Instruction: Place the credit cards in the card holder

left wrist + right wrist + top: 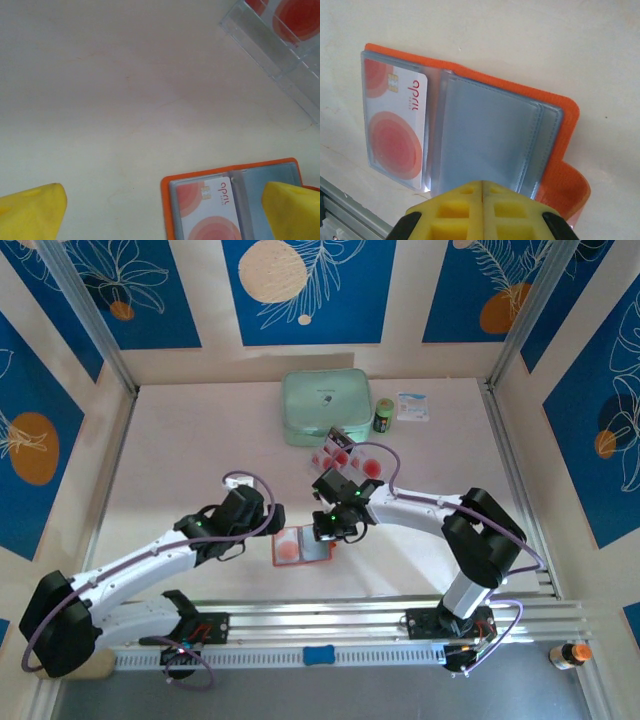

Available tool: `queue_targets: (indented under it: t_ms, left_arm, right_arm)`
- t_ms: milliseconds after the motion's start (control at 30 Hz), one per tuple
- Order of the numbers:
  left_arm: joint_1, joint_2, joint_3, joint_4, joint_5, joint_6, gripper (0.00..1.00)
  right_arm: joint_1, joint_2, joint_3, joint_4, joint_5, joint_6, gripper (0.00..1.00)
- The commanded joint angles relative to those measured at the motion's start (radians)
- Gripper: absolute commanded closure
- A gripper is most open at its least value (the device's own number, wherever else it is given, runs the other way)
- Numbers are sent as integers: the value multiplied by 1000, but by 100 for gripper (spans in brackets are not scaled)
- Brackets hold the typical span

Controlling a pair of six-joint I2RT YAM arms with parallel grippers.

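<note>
The orange card holder (302, 546) lies open on the table between the two arms. One pale credit card (395, 125) with red circles sits in its left clear sleeve, and the right sleeves (490, 135) look empty. More credit cards (345, 453) stand in a clear tray behind it. My right gripper (482, 184) is shut with its yellow pads together and nothing between them, over the far part of the right sleeves. My left gripper (162, 220) hangs open just left of the holder (165, 200); its right fingertip (292, 210) is by the holder's far left corner.
A mint-green case (325, 407) lies at the back, with a small green bottle (383, 415) and a white packet (412, 406) to its right. The clear tray (280, 45) is close behind the holder. An aluminium rail (330, 620) runs along the near edge.
</note>
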Motion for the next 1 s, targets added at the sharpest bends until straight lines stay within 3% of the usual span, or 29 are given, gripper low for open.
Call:
queue_targets:
  t_ms: [0, 667, 967]
  left_arm:
    - [12, 30, -23, 71, 55, -8, 0]
    - [13, 176, -64, 242, 194, -61, 0]
    - [13, 217, -137, 404, 258, -104, 0]
  right_arm:
    - [1, 0, -12, 23, -22, -11, 96]
    - [2, 84, -100, 56, 27, -16, 100]
    - [3, 88, -124, 74, 23, -5, 100]
